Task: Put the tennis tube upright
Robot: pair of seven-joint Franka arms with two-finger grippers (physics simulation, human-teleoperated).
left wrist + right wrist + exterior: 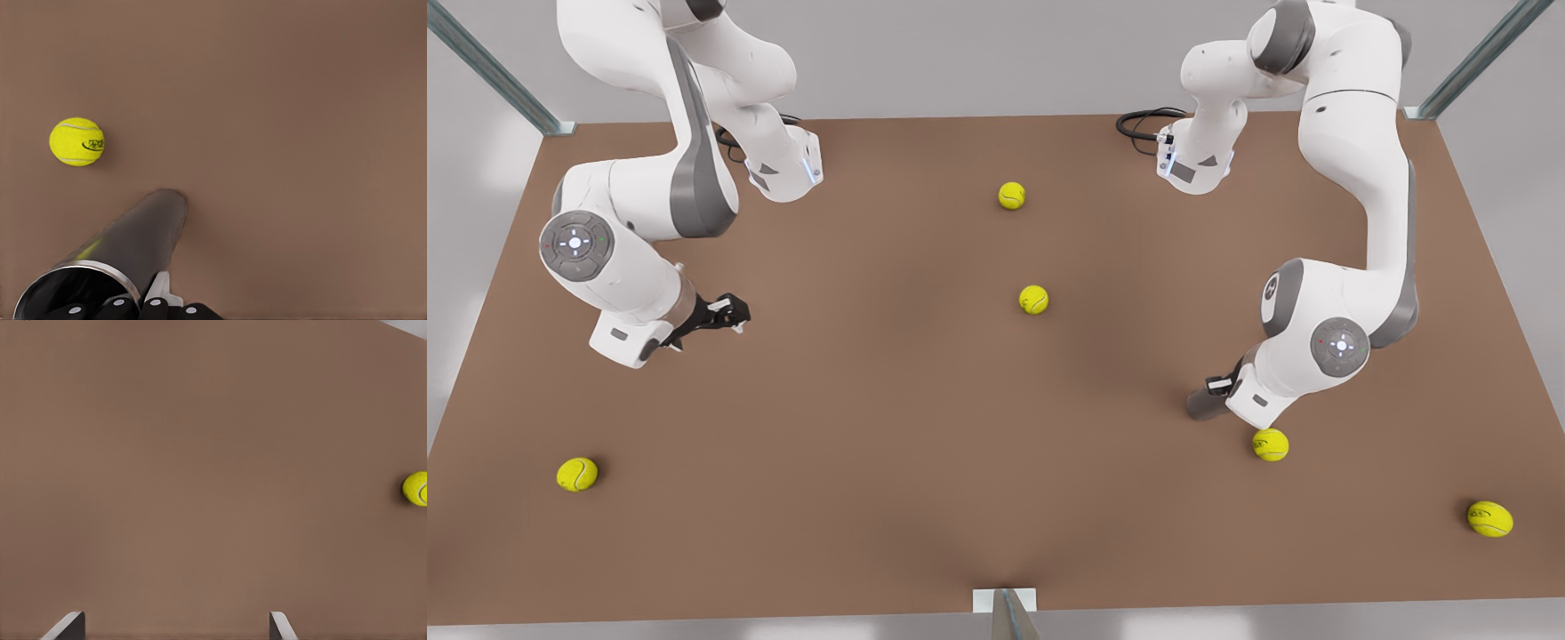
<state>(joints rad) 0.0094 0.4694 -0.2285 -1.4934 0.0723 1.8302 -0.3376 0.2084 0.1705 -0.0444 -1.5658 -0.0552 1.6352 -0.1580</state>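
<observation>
- Brown bench (pixel 925 427) carrying 5 yellow tennis balls, scattered well apart.
- Left tool (pixel 133 308), at the front view's right: fingers closed on the rim end of the grey tennis tube (pixel 127 250), whose far end meets the bench near a ball (pixel 77 142).
- Right tool (pixel 175 630), at the front view's left: fingers spread wide, empty, above bare bench.

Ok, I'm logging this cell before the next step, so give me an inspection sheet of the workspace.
Surface: brown table, flat.
Job's things: tennis tube tilted, far end on the table, rim end at the left gripper.
Clutter: five tennis balls scattered, one near the tube.
Grippers: left gripper shut on the tube, front view's right; right gripper open, waiting, front view's left.
Cables: black cables looped on both arms.
Surroundings: grey walls, metal struts at corners.
</observation>
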